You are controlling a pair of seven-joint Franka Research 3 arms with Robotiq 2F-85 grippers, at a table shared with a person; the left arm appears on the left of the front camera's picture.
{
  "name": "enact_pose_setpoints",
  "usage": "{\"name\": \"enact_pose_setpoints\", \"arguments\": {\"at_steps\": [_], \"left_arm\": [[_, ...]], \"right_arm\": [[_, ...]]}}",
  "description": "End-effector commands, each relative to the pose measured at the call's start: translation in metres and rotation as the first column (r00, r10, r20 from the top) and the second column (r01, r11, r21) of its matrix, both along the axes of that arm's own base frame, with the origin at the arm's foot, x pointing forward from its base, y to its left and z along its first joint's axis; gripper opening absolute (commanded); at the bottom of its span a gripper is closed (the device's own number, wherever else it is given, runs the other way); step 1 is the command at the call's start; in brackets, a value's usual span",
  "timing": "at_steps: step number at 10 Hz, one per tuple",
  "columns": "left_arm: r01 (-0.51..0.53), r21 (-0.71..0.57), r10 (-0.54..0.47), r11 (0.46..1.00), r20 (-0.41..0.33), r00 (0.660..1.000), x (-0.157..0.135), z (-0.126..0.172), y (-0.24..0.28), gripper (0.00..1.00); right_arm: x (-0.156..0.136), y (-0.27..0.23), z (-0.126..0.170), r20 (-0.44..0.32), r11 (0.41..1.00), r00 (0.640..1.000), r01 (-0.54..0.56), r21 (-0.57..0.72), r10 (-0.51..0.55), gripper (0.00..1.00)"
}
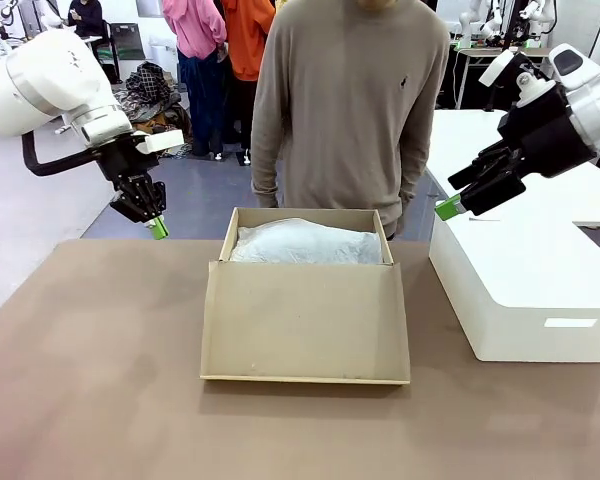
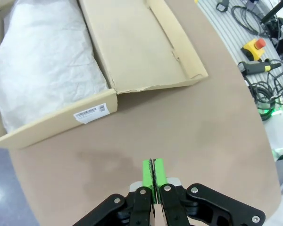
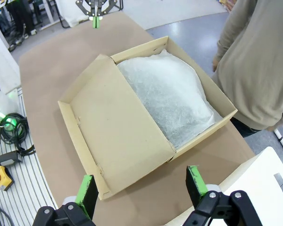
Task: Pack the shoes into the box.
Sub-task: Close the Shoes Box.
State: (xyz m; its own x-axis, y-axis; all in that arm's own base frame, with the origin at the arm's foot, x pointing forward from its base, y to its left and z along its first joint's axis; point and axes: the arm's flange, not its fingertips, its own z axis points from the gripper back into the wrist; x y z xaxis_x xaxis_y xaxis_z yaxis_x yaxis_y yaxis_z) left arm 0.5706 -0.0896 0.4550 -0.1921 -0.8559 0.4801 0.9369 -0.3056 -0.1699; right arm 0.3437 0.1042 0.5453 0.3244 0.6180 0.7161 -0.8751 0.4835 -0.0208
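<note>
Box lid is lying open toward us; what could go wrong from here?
The lid lies flat on the robot's side; a low reach could catch its raised edge and shift the box.
The tissue paper covers the inside, hiding what lies underneath.
The person stands close behind the far wall.

Tan cardboard box [image 1: 305, 213], open
It sat mid-table [image 1: 100, 380], lid [image 1: 305, 320] folded out flat, with crumpled white tissue paper [image 1: 305, 243] mounded inside.

Left arm [image 1: 50, 85] angles downward, the left tool [image 1: 158, 229] pinched shut, green pads [image 2: 147, 173] pressed together, empty. Right arm [image 1: 592, 112] slants inward and down, the right tool [image 1: 450, 195] spread wide, holding nothing.
</note>
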Motion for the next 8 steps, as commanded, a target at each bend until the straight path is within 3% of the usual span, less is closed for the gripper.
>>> {"name": "enact_pose_setpoints", "arguments": {"at_steps": [1,5,8], "left_arm": [[0.003,0.011,-0.003,1.0,0.015,1.0,-0.004,0.006,0.004,0.06],[-0.002,0.001,0.002,1.0,0.008,1.0,-0.001,0.004,0.001,0.06],[-0.041,-0.01,0.041,0.999,0.005,0.999,0.001,-0.023,-0.003,0.06]], "right_arm": [[0.002,0.0,-0.001,0.007,0.999,1.0,-0.022,0.024,0.021,1.0],[0.002,0.0,-0.001,0.007,0.999,1.0,-0.022,0.024,0.021,1.0],[0.002,0.0,-0.001,0.007,0.999,1.0,-0.022,0.024,0.021,1.0]]}}
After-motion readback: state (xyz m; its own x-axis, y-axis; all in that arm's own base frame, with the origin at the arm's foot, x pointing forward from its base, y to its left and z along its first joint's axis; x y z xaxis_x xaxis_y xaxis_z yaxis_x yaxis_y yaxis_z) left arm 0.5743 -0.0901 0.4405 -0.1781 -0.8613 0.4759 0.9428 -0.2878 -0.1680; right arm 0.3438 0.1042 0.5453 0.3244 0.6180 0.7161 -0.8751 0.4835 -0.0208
